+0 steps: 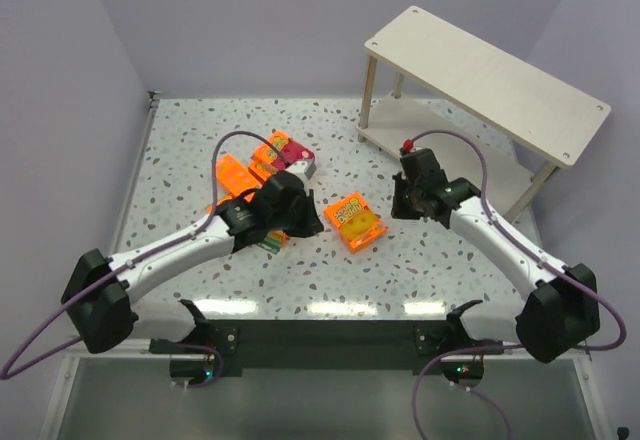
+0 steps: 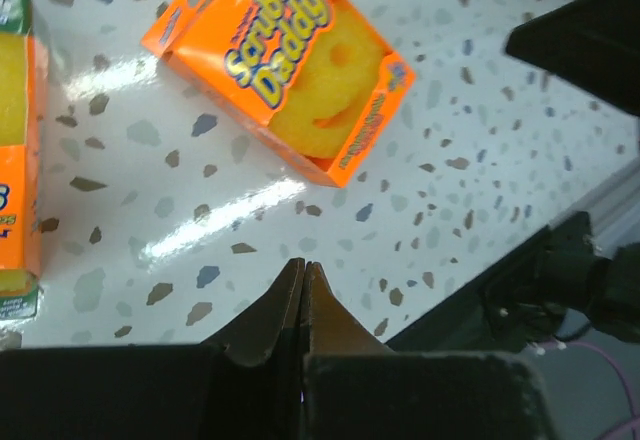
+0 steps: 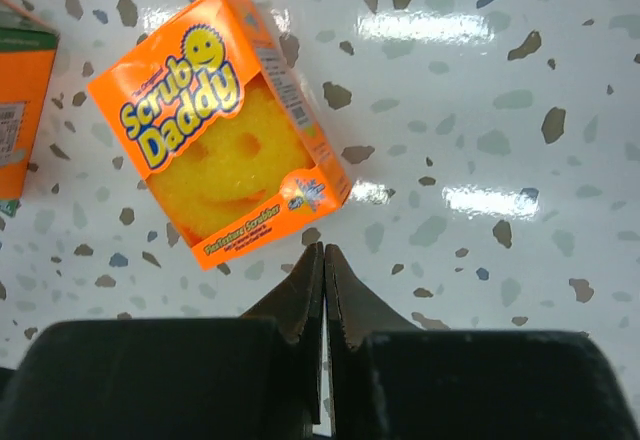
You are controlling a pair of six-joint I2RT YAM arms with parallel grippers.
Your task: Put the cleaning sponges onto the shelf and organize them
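An orange Scrub Daddy sponge pack (image 1: 355,221) lies flat on the speckled table between my arms; it also shows in the left wrist view (image 2: 285,63) and the right wrist view (image 3: 220,125). Several more sponge packs (image 1: 262,165), orange and one magenta, lie clustered at the left behind my left gripper. The pale wooden two-tier shelf (image 1: 490,75) stands at the far right. My left gripper (image 2: 303,270) is shut and empty, just left of the lone pack. My right gripper (image 3: 323,255) is shut and empty, just right of that pack.
Purple walls close the table at the left, back and right. An orange pack with a yellow side (image 2: 18,160) lies at the left edge of the left wrist view. The table's dark front edge (image 1: 330,335) runs between the arm bases.
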